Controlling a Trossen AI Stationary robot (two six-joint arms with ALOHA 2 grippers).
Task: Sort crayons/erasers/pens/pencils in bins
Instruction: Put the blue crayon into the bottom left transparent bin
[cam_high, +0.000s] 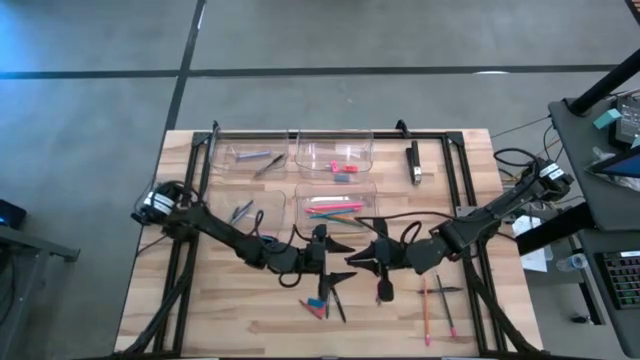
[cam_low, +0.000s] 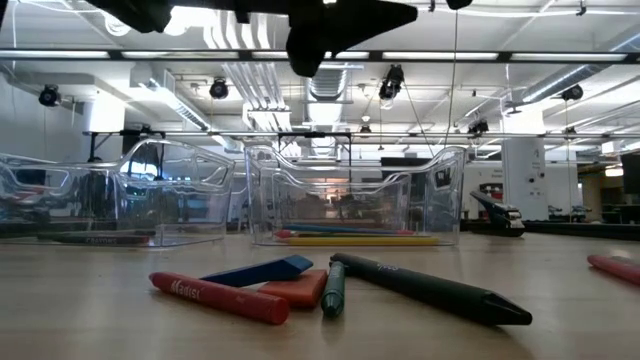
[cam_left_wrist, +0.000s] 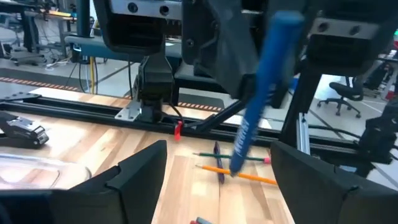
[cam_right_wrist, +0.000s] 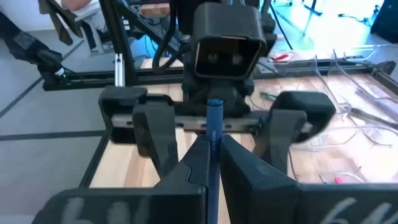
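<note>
My right gripper (cam_right_wrist: 213, 146) (cam_high: 364, 262) is shut on a blue stick (cam_left_wrist: 256, 99) of about pencil length, above the middle of the table. My left gripper (cam_left_wrist: 217, 152) (cam_high: 334, 262) faces it, open. Its fingers stand on either side of the stick's lower end without touching it. Below them on the wood lie several crayons (cam_low: 220, 297) and an orange eraser (cam_low: 300, 288). Four clear bins (cam_high: 333, 150) stand farther back. One holds pencils (cam_high: 335, 207), one erasers (cam_high: 343, 168), one pens (cam_high: 258, 160). My right gripper pinches the blue stick's shaft (cam_right_wrist: 214, 140) between its two fingers. The fingers come about level from the table's right and lie across the stick. The stick stands steeply slanted, its lower end (cam_left_wrist: 237, 167) free, lifted clear of the table.
Two pencils and a pen (cam_high: 432, 305) lie near the front right. A black-and-silver stapler (cam_high: 414, 163) rests at the far right, inside the black frame (cam_high: 300, 131). Bare wood shows at the front left.
</note>
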